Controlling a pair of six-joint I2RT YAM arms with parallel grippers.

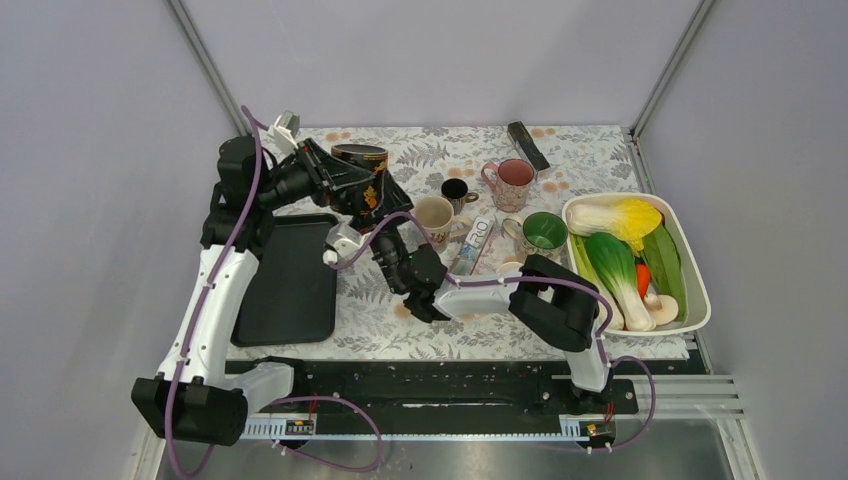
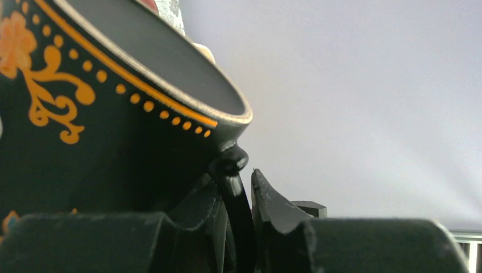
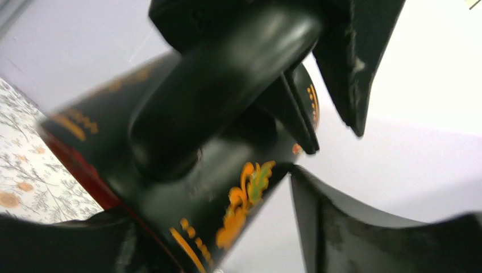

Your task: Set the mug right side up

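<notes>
Left hand (image 2: 239, 227) pinches the mug (image 2: 113, 142) by its handle (image 2: 234, 196), mouth tilted downward.

Black mug (image 1: 364, 176) with orange scrollwork and dots

"PRO" – on white tube (image 1: 475, 243)

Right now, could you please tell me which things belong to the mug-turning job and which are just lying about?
In the job: black mug, left claw shut on its handle, right claw open around its body.

Lying about: black tray, pink mug, beige mug, green cup, small dark cup, tube, remote, tub of vegetables.
</notes>
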